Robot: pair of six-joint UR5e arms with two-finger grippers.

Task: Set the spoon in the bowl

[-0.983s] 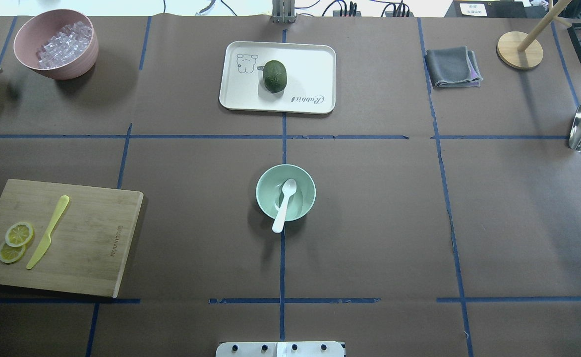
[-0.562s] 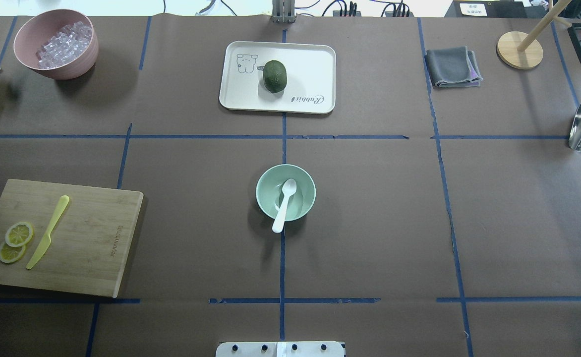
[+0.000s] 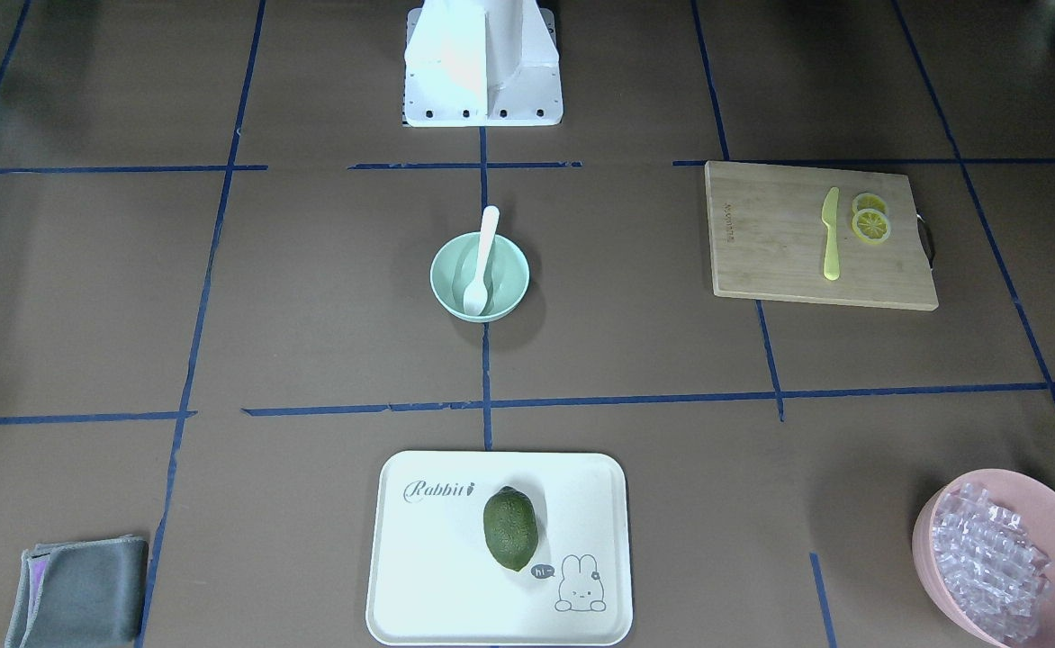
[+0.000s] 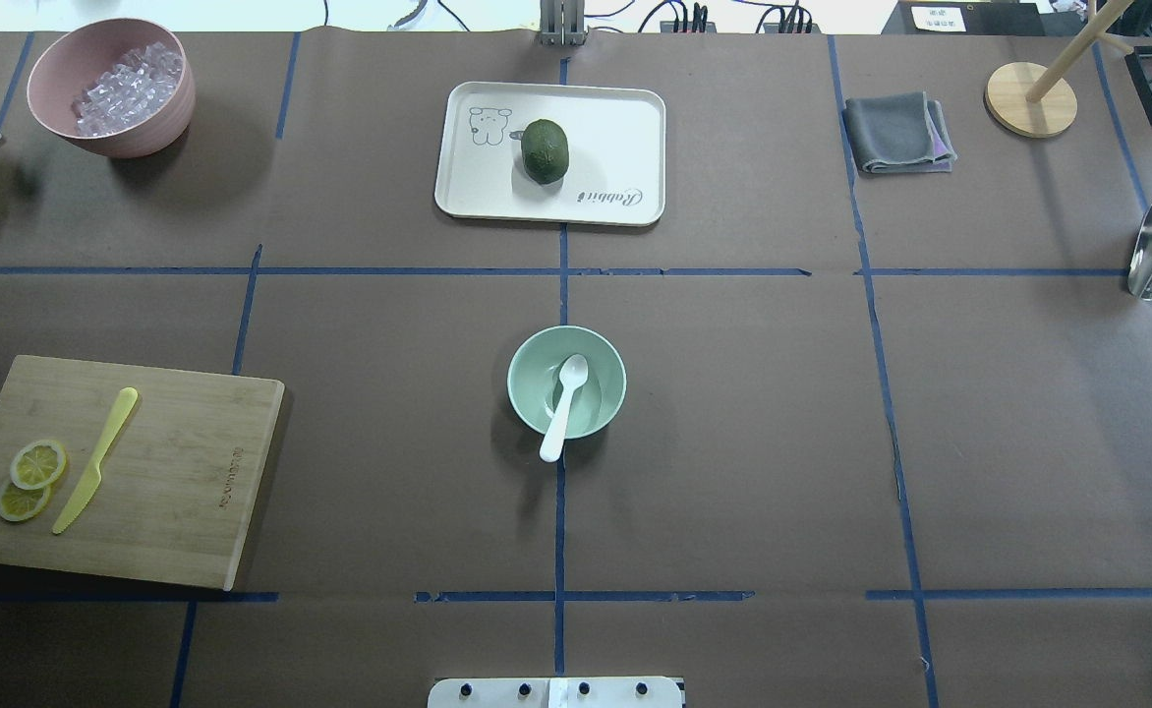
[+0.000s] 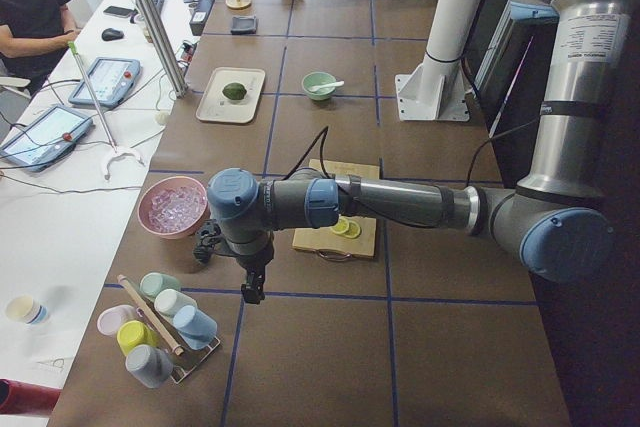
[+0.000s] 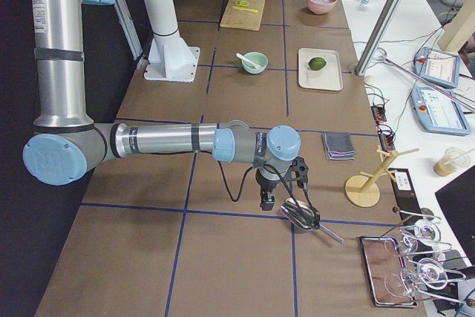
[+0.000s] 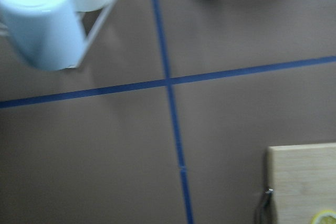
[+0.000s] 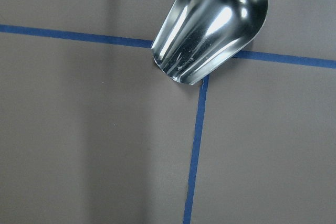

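Observation:
The white spoon lies in the mint-green bowl at the table's middle, scoop inside and handle sticking out over the near rim. Both show in the front view, spoon and bowl. My left gripper hangs far off at the table's left end and shows only in the exterior left view. My right gripper hangs at the right end and shows only in the exterior right view. I cannot tell whether either is open or shut. Both are far from the bowl.
A cutting board holds a yellow knife and lemon slices. A pink bowl of clear cubes, a tray with a green fruit, a grey cloth, a metal scoop and a cup rack stand around.

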